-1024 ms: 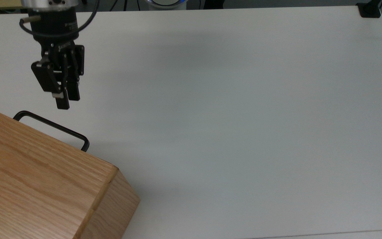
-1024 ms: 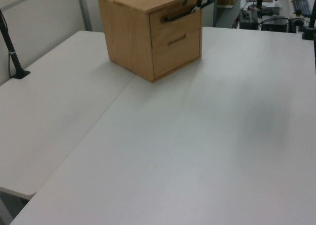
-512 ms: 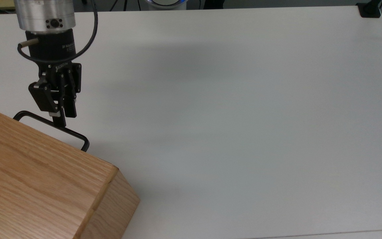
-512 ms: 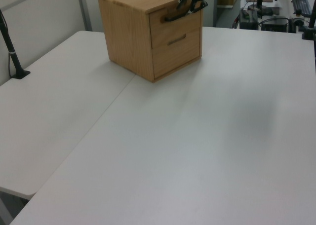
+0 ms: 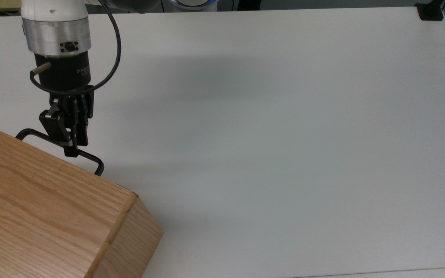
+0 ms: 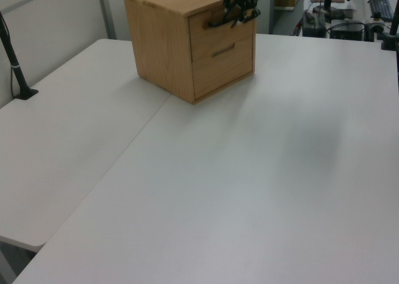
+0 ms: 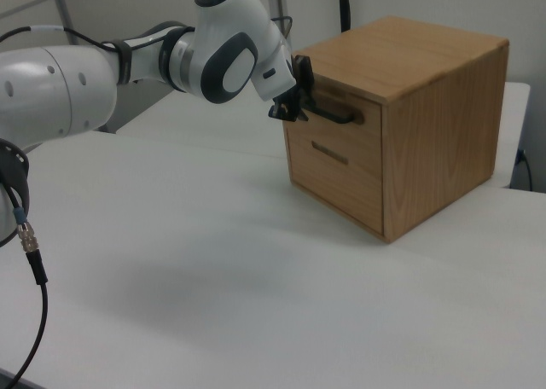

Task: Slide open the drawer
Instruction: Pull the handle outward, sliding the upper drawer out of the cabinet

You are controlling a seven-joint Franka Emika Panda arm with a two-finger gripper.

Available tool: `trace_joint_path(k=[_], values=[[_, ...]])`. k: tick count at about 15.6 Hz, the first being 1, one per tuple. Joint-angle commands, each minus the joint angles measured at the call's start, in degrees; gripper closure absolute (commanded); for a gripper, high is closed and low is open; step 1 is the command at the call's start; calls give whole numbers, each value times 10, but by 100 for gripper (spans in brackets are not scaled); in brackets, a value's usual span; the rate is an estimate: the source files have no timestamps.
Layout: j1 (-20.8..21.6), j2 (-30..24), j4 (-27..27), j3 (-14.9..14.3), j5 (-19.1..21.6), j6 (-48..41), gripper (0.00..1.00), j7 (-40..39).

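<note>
Gripper point(image 5: 73, 148) first: on the top view it sits at the left of the frame, its black fingers reaching down over the black metal U-shaped bar handle point(image 5: 91, 158) that sticks out from the light oak wooden cabinet point(image 5: 52, 216) filling the lower left corner. I judge the fingers to be partly open around the bar, one tip behind it, but I cannot tell whether they actually pinch it. If they only brush it, my pull would slip off and the drawer would stay put.

On the left view, the cabinet stands at the upper centre on the white table point(image 6: 218, 190), and the upper drawer point(image 6: 218, 32) looks flush with the cabinet front, so not yet open. The gripper point(image 6: 240, 7) is near the handle's middle as this view shows it. Pulling off-centre could rack the drawer on its rails and jam it.

On the right view, the gripper point(image 7: 288, 107) meets the handle point(image 7: 337, 114) at upper centre, with the lower drawer point(image 7: 333, 180) beneath. Nothing anchors the cabinet that I can see; a stiff slide might drag the whole box across the table.
</note>
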Motion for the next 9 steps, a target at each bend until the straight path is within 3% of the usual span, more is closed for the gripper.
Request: trace_joint_path(k=[1,3,9], values=[[3,10,7,-2,-18,5,88,13],[3,8,7,-2,-19,-2,95,10],[4,-17,4,6,-39,-90,98,-5]])
